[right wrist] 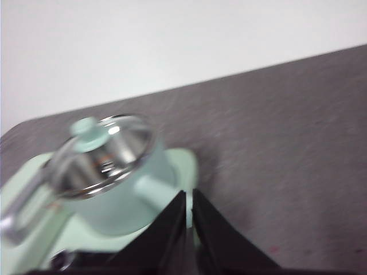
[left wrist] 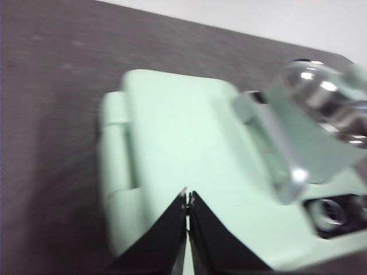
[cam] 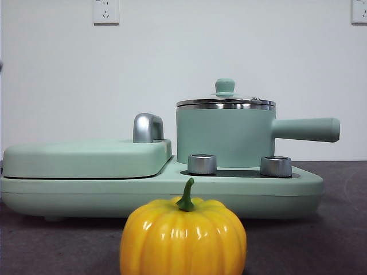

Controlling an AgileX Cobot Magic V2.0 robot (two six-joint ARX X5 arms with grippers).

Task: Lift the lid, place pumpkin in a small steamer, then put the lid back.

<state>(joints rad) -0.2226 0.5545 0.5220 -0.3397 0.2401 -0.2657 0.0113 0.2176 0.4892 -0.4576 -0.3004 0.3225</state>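
**Lid seated on the steamer, pumpkin alone in the foreground, both grippers clenched on nothing**

The front view shows neither arm. There, the pumpkin (cam: 183, 238) fills the lower centre of the frame, its base cut off by the bottom edge, standing on the dark table (cam: 338, 229) in front of the mint-green cooker base (cam: 172, 195). Behind it, right of centre, the small steamer (cam: 225, 136) sits on the base with the lid (cam: 225, 101) resting on its rim and its long handle pointing toward the right edge. The flat griddle cover (cam: 86, 158) takes the left half, and two steel dials (cam: 202, 164) stand before the pot.

Only the wrist views show the grippers. The left gripper (left wrist: 187, 197), jaws pressed together and empty, hangs over the griddle cover, with the chrome handle (left wrist: 321, 97) blurred at upper right. The right gripper (right wrist: 188, 197), also clenched on nothing, sits at bottom centre, close beside the steamer's handle; lid and pot appear blurred at left.

The pumpkin appears in neither wrist view. Bare table lies to the right of the steamer.
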